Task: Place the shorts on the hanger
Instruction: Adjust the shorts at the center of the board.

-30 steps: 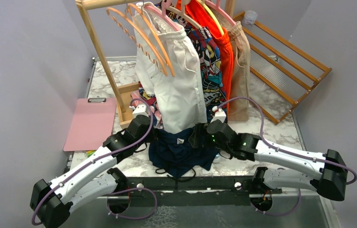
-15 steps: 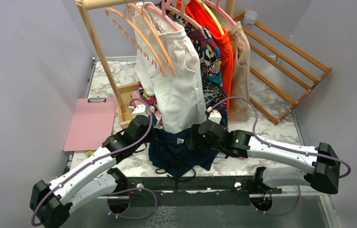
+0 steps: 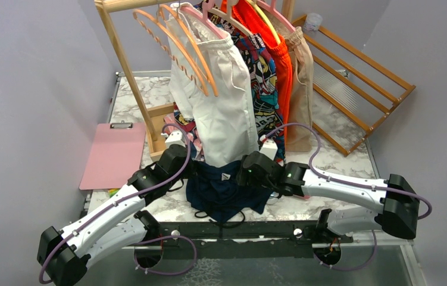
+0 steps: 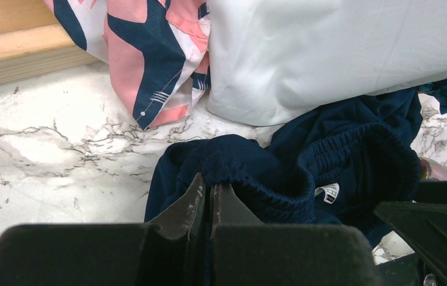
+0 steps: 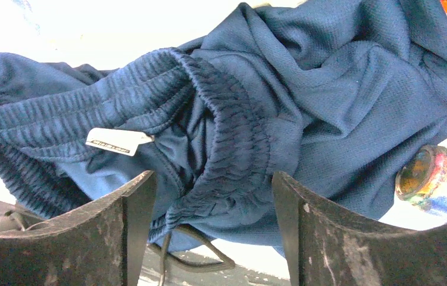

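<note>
Overhead, lower centre: wrists hide the contact. Crumpled dark navy fabric shorts (image 3: pixel 224 187), white label (image 5: pixel 116 142) showing. Left pincer (image 4: pixel 211 199) pinches the waistband; right pincer (image 5: pixel 209 223) is spread astride it.

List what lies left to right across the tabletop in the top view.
pink clipboard → left gripper → the shorts → right gripper → slatted wooden rack

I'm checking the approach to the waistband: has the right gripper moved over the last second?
Yes. In the top view the right gripper has turned and lowered a little over the navy shorts, judged against the hanging white shorts.
</note>
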You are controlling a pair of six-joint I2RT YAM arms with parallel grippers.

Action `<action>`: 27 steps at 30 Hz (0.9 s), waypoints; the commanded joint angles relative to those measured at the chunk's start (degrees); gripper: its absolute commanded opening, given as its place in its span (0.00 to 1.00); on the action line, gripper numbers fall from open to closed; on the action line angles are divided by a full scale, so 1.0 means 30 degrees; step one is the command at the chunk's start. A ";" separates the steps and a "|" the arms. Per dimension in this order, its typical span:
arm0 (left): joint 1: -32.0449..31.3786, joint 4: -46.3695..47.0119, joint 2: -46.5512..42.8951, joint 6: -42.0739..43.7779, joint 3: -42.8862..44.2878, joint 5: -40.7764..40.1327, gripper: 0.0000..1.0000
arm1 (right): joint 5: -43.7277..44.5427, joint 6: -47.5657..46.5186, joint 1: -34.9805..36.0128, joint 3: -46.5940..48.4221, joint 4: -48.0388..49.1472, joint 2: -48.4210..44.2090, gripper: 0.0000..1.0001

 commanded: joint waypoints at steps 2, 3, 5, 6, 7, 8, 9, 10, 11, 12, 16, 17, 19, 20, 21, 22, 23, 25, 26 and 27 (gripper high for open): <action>0.0047 0.0651 -0.0277 0.0231 -0.0163 -0.0413 0.00 | 0.1386 0.0347 0.0065 0.1025 -0.0757 0.1253 0.67; 0.0047 0.0663 -0.0306 0.0229 -0.0178 -0.0413 0.00 | 0.1398 0.0253 0.0055 0.1103 -0.0802 0.1483 0.64; 0.0047 0.0654 -0.0386 0.0226 -0.0192 -0.0385 0.00 | 0.1439 0.0112 0.0071 0.1234 -0.0984 0.1827 0.55; 0.0047 0.0631 -0.0430 0.0227 -0.0192 -0.0384 0.00 | 0.1514 -0.0051 0.0071 0.1264 -0.1050 0.1913 0.49; 0.0047 0.0635 -0.0501 0.0227 -0.0192 -0.0369 0.00 | 0.1641 -0.0288 0.0067 0.1286 -0.1154 0.1946 0.43; 0.0047 0.0591 -0.0589 0.0264 -0.0167 -0.0334 0.00 | 0.1686 -0.0556 0.0070 0.1340 -0.1335 0.1917 0.37; 0.0047 0.0520 -0.0668 0.0320 -0.0127 -0.0304 0.00 | 0.2138 -0.0882 0.0045 0.1406 -0.1497 0.1841 0.32; 0.0047 0.0412 -0.0762 0.0378 -0.0067 -0.0282 0.00 | 0.2521 -0.1267 0.0046 0.1480 -0.1755 0.1714 0.26; 0.0047 0.0260 -0.0869 0.0462 0.0014 -0.0254 0.00 | 0.2828 -0.1656 0.0060 0.1573 -0.2022 0.1584 0.20; 0.0047 0.0145 -0.0966 0.0550 0.0115 -0.0119 0.00 | 0.3171 -0.2060 0.0070 0.1640 -0.2297 0.1425 0.11; 0.0047 -0.0005 -0.1196 0.0843 0.0242 0.1023 0.00 | 0.3783 -0.4231 0.0060 0.1754 -0.2969 0.0562 0.01; 0.0047 -0.0005 -0.1179 0.0945 0.0261 0.1360 0.00 | 0.3700 -0.4952 0.0069 0.1750 -0.2991 0.0382 0.01; 0.0047 -0.0005 -0.1028 0.1217 0.0298 0.2078 0.15 | 0.3560 -0.5945 0.0071 0.1838 -0.3310 0.0036 0.01; 0.0047 -0.0027 -0.0957 0.1358 0.0319 0.2385 0.23 | 0.3533 -0.6291 0.0071 0.1849 -0.3469 -0.0054 0.01; 0.0047 -0.0037 -0.0846 0.1471 0.0326 0.2669 0.33 | 0.3512 -0.6557 0.0067 0.1861 -0.3599 -0.0164 0.01; 0.0047 -0.0100 -0.0751 0.1591 0.0348 0.2891 0.43 | 0.3461 -0.6807 0.0070 0.1844 -0.3677 -0.0232 0.01; 0.0047 -0.0141 -0.0633 0.1705 0.0384 0.3073 0.52 | 0.3404 -0.7025 0.0060 0.1853 -0.3713 -0.0296 0.01; 0.0050 -0.0311 -0.0351 0.1874 0.0548 0.3333 0.66 | 0.3321 -0.7289 0.0049 0.1830 -0.3749 -0.0345 0.01; 0.0047 -0.0435 -0.0177 0.1978 0.0676 0.3450 0.70 | 0.3280 -0.7426 0.0068 0.1830 -0.3751 -0.0336 0.01; 0.0048 -0.0571 0.0028 0.2087 0.0865 0.3516 0.73 | 0.3227 -0.7531 0.0071 0.1817 -0.3751 -0.0331 0.01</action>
